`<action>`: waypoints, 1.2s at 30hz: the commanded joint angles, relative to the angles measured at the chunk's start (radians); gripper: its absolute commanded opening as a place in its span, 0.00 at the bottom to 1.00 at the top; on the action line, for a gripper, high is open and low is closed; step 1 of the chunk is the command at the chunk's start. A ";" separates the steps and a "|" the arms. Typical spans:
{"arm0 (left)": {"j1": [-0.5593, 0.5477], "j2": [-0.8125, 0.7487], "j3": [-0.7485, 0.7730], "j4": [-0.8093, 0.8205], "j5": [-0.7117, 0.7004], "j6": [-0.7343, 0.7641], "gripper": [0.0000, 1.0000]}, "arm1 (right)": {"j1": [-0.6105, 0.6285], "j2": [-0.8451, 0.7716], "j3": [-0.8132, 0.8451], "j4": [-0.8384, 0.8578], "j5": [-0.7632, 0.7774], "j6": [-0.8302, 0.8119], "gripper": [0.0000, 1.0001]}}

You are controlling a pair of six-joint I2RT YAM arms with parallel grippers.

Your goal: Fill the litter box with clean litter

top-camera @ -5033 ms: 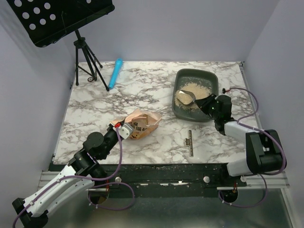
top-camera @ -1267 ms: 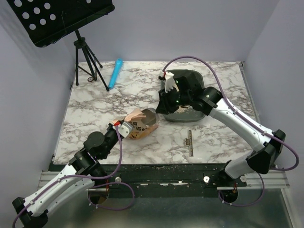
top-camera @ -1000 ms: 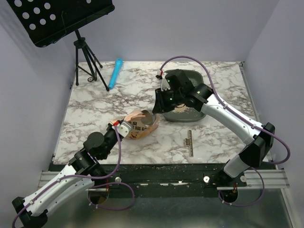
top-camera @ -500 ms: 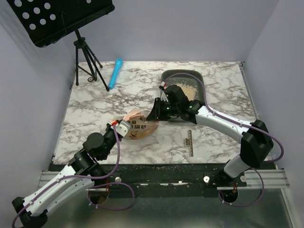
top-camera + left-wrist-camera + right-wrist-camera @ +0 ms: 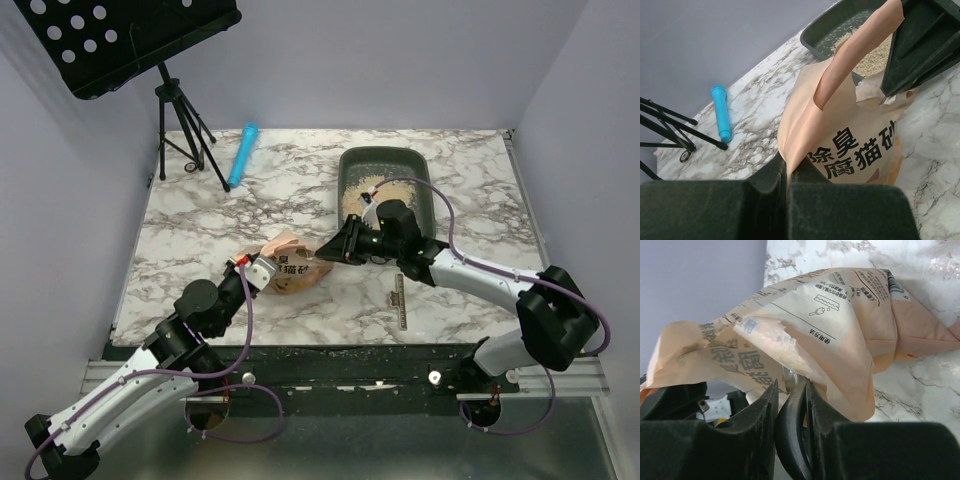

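Observation:
The dark litter box [image 5: 400, 160] stands at the back right, with pale clean litter [image 5: 372, 190] spread in its near part; both also show in the left wrist view, the litter box [image 5: 837, 27] and the litter [image 5: 875, 52]. An orange printed bag [image 5: 290, 268] lies mid-table. My left gripper [image 5: 262, 272] is shut on the bag's edge [image 5: 790, 150]. My right gripper [image 5: 345, 245] is shut on the black handle [image 5: 792, 440] of a silver scoop [image 5: 790, 377], whose bowl is hidden inside the bag's mouth [image 5: 775, 340].
A black music stand [image 5: 130, 40] on a tripod [image 5: 185, 140] stands at the back left, with a blue cylinder [image 5: 243, 153] beside it. A dark ruler-like strip [image 5: 400, 300] lies in front of the litter box. Walls close in the table's left and right sides.
My right arm has swung from over the litter box up and left to the bag, pushing the scoop into its mouth. The left gripper has kept its hold on the bag.

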 commanded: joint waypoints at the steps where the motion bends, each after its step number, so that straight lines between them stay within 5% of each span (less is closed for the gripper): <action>1: 0.007 -0.034 0.048 0.159 -0.039 0.034 0.00 | -0.014 -0.052 -0.044 0.100 -0.135 0.079 0.00; 10: 0.007 -0.044 0.045 0.161 -0.022 0.035 0.00 | -0.028 0.002 -0.143 0.457 -0.214 0.225 0.00; 18: 0.005 -0.051 0.041 0.168 0.007 0.034 0.00 | -0.063 -0.078 -0.235 0.611 -0.239 0.226 0.00; 36: 0.007 -0.059 0.028 0.182 0.018 0.045 0.00 | -0.208 -0.280 -0.406 0.580 -0.274 0.286 0.00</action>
